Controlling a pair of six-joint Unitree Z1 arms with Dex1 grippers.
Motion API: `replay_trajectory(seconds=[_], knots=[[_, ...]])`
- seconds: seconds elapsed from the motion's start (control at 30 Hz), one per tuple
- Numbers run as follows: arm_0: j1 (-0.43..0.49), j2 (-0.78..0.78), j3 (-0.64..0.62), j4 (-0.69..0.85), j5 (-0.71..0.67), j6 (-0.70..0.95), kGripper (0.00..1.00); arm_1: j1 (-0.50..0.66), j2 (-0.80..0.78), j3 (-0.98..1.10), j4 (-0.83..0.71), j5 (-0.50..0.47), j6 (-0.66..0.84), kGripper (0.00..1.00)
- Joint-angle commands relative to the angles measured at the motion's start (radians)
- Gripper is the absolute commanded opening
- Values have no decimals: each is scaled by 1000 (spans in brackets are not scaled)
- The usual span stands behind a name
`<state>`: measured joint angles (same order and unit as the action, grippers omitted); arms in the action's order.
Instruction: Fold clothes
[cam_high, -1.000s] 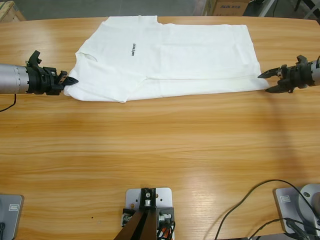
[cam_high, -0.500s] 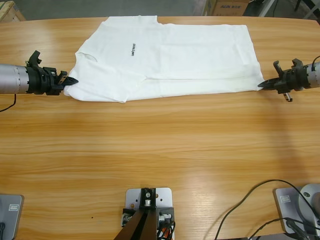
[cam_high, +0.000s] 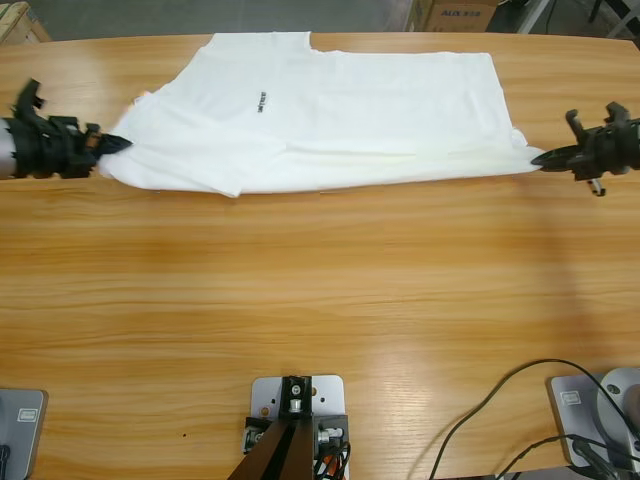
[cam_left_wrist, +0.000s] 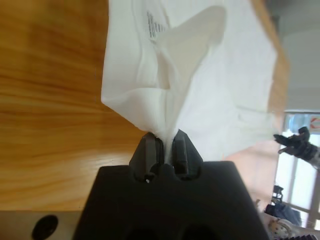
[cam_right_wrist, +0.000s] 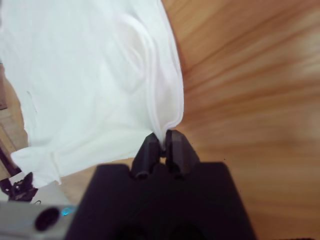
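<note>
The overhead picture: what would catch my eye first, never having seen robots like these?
A large white T-shirt lies spread across the far side of the wooden table. At either end a black gripper pinches a corner of it: the left gripper and the right gripper, fingers shut on the cloth, drawing it taut between them.

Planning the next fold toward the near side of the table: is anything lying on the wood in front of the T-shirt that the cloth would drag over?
Nothing visible. The left gripper and right gripper each pinch an end of the T-shirt, and the table in front of it shows only bare wood.
</note>
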<state>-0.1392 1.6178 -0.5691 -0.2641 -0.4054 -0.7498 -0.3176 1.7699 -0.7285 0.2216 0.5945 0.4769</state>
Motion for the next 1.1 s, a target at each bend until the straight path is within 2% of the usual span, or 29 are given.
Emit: replay_trajectory(seconds=[0.03,0.13,0.23,0.27,0.3,0.33,0.4,0.63,0.9,1.1], knots=[[54,-107,15,86,-43,21,0,-12,-116,-11,97,-13,-26,0],[53,-95,15,110,-56,20,0,-12,-100,-9,139,-13,-51,0],[44,-148,-58,184,-65,18,0,40,-198,-64,211,-51,-71,0],[53,-70,-70,205,-79,21,0,41,-144,-73,228,-45,-80,0],[70,9,-68,206,-155,20,0,41,-81,-71,237,-19,-88,0],[59,-18,-64,203,-183,21,0,52,-94,-71,253,-21,-97,0],[-11,-140,-85,208,-101,12,0,108,-239,-71,263,-82,-66,0],[-14,-158,-6,209,-98,14,0,132,-236,-33,284,-70,33,0],[-10,-179,85,248,-30,7,0,132,-305,131,285,-144,186,0],[15,-208,91,329,42,20,0,118,-405,170,310,-221,282,0]])
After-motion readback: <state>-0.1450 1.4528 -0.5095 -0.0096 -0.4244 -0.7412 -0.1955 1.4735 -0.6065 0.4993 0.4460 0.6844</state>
